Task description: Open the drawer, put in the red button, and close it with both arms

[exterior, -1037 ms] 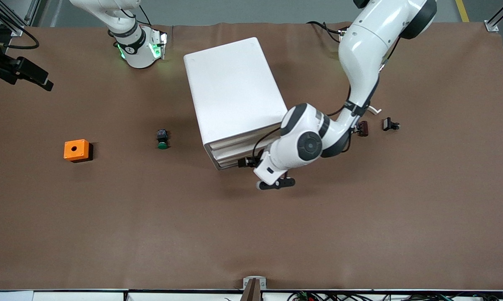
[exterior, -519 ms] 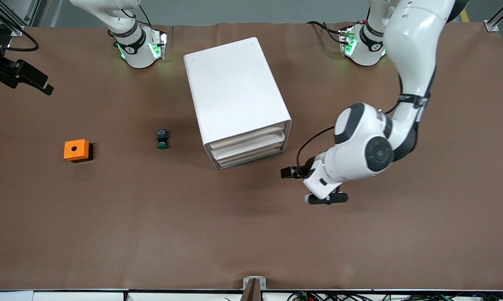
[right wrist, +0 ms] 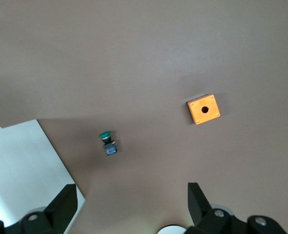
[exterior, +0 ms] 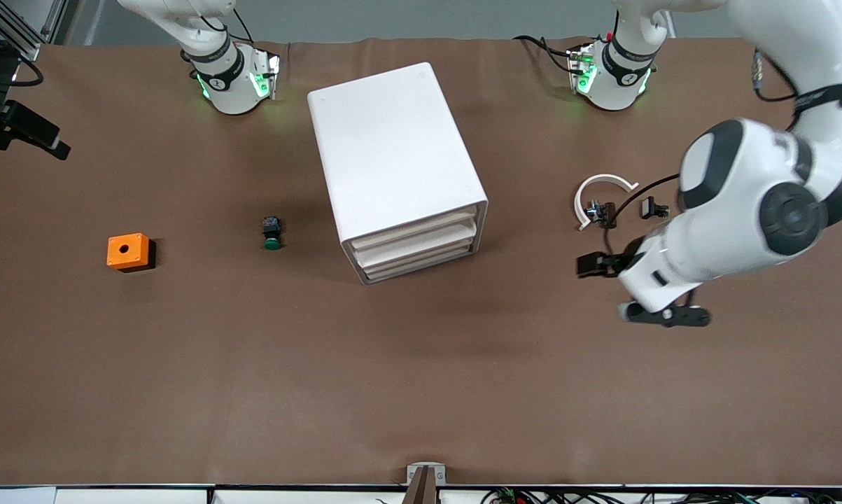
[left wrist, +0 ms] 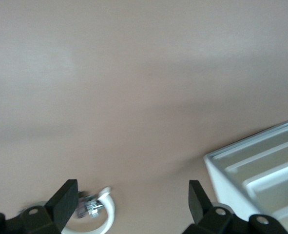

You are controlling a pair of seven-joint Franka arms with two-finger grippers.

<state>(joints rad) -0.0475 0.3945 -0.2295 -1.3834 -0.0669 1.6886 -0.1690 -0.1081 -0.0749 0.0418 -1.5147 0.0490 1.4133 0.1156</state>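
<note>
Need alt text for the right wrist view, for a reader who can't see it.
Right tool, fingers open and empty, hangs high over the brown table. Below lie a green button, an orange cube with a hole, and one corner of the white cabinet.

Front view: even overhead lighting, bright, no glare on the brown counter (exterior: pixel 421 392). Soft diffuse shadows, a broad faint one on the counter nearer the camera than the white cabinet (exterior: pixel 396 164), and short dark ones tight against the orange cube (exterior: pixel 127 251) and the green button (exterior: pixel 272 233). Green status LEDs glow at both arm bases. Left arm (exterior: pixel 749 210) is slightly motion-smeared at its edges.

Left wrist view: washed out, low contrast, slight blur at most; the white ring (left wrist: pixel 97 214) is clear.

Right wrist view: sharper, a mild shadow band beside the cabinet.
</note>
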